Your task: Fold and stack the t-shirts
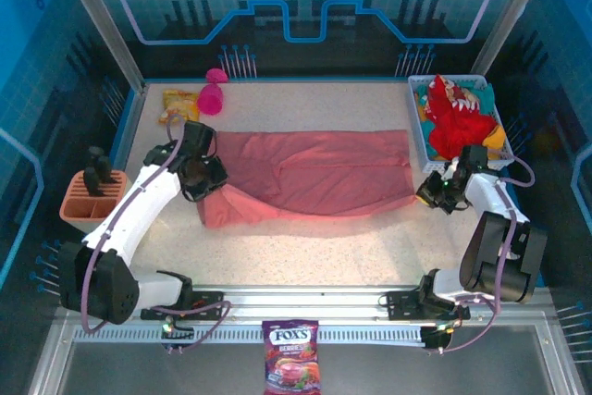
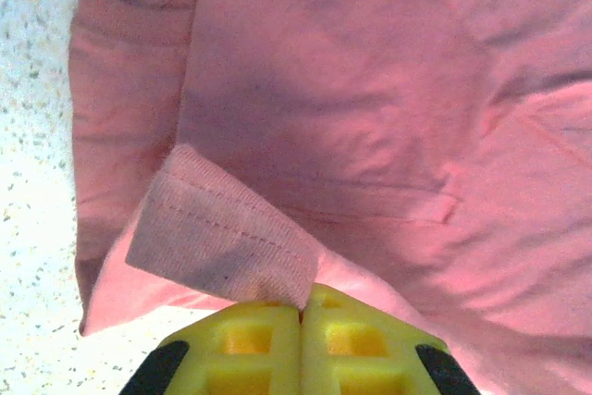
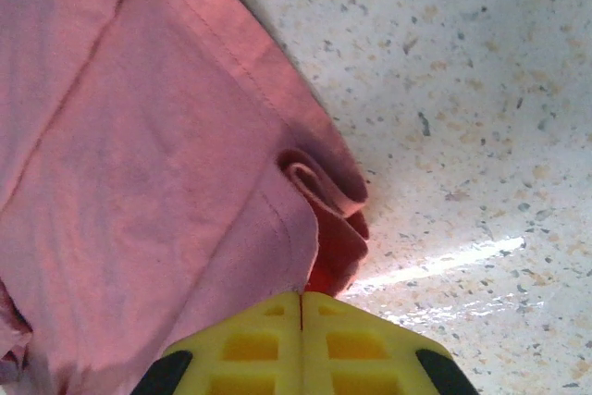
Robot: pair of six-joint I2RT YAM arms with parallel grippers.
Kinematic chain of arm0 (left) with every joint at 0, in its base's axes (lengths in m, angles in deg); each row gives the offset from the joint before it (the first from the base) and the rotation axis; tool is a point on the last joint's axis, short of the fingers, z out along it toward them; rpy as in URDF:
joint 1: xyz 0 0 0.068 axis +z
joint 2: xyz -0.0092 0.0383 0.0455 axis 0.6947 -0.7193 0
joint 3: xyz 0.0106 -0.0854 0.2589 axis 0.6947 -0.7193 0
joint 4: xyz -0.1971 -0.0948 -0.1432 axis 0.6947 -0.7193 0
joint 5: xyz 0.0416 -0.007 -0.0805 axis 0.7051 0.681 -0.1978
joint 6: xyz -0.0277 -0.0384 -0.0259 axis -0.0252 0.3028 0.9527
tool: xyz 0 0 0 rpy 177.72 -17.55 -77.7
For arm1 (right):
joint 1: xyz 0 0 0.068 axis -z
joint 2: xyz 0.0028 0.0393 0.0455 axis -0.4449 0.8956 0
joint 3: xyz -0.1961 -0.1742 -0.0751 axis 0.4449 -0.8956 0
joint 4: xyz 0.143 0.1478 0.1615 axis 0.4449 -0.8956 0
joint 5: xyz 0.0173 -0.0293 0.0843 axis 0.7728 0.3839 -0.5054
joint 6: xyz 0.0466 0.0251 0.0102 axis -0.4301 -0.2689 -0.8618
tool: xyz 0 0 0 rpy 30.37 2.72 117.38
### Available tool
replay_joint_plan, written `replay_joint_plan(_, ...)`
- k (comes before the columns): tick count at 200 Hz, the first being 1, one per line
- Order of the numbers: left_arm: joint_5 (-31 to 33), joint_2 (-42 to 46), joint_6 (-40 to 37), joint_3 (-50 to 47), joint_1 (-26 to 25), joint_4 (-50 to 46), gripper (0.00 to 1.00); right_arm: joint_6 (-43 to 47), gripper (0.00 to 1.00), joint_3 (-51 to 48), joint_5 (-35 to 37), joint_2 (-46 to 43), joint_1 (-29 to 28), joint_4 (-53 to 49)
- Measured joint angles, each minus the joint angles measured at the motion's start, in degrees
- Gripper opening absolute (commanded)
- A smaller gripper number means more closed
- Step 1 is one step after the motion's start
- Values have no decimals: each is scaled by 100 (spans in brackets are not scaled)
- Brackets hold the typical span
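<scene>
Left gripper [image 2: 301,307] pinched tight on a hemmed corner of the salmon-pink t-shirt [image 1: 314,173]; right gripper [image 3: 301,295] clamps the opposite edge, probably both layers. Shirt lies spread mid-table, held at both ends for folding. Red t-shirt [image 1: 458,122] sits in basket [image 1: 449,78].

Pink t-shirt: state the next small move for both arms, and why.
Probably lift both ends together and carry them across to fold the pink t-shirt in half. The left end effector is shut on a hem flap at its left end, the right end effector pinches its right edge, and the cloth between lies spread on the table.
</scene>
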Motion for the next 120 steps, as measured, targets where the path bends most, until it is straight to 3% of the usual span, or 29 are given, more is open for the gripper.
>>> replay_joint_plan(61,0,-721,-400,1165,304,-267,0,20,0,955,-55,387,-63,-188)
replay_joint_plan(120,0,-1676,-772,1908,391,-219,0,-31,0,1665,251,1115,-579,-188)
